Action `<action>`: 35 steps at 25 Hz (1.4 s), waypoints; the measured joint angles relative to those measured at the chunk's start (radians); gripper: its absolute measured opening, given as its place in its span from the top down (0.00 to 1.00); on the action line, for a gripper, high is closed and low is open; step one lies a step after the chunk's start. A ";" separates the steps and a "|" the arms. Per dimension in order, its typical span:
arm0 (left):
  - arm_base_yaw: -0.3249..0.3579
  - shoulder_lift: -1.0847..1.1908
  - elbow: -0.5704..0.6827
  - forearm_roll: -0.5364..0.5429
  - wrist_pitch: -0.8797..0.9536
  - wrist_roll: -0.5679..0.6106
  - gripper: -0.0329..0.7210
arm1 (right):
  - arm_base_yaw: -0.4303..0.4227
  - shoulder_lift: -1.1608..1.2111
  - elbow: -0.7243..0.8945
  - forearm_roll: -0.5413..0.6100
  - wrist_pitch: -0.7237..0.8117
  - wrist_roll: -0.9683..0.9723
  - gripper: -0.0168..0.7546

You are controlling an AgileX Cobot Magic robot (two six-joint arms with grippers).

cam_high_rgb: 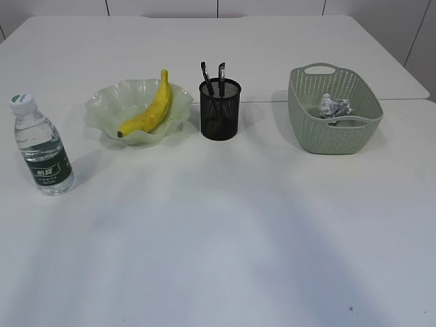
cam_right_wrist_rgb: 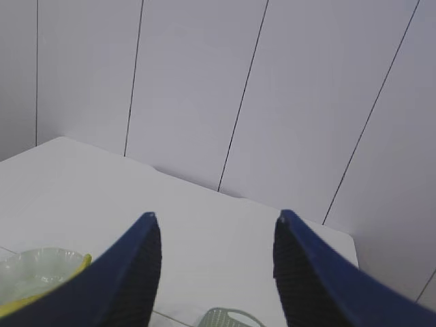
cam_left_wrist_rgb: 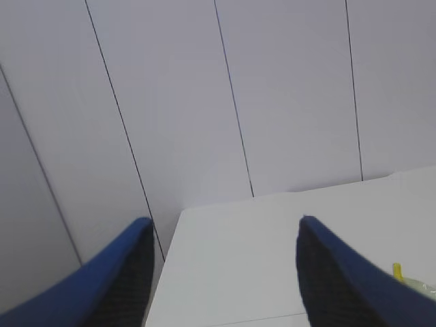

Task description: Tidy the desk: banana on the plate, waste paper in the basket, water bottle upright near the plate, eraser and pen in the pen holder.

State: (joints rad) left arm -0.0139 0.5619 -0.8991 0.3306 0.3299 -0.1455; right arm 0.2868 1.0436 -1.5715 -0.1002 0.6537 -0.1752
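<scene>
Left claw (cam_left_wrist_rgb: 225,272): open, empty, raised above the surface (cam_high_rgb: 218,238). Right claw (cam_right_wrist_rgb: 214,272): open, empty. Banana (cam_high_rgb: 151,109) on plate (cam_high_rgb: 102,102), far below both.

We see neither arm in the exterior view. In the left wrist view the left gripper (cam_left_wrist_rgb: 225,272) fills the lower frame, dark fingers (cam_left_wrist_rgb: 129,272) spread apart, holding nothing. The right gripper (cam_right_wrist_rgb: 214,272) sits likewise, fingers (cam_right_wrist_rgb: 306,272) parted and empty.
</scene>
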 joint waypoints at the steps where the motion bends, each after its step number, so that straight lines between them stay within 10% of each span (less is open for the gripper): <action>1: 0.000 -0.009 0.000 0.000 0.008 -0.002 0.34 | 0.000 -0.046 0.080 0.000 -0.039 0.000 0.46; 35: 0.000 -0.419 -0.006 -0.073 0.421 -0.006 0.34 | 0.000 -0.550 0.659 -0.002 -0.083 0.114 0.46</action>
State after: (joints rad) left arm -0.0139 0.1426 -0.9051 0.2576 0.7512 -0.1511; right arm 0.2868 0.4936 -0.9124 -0.1022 0.5707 -0.0614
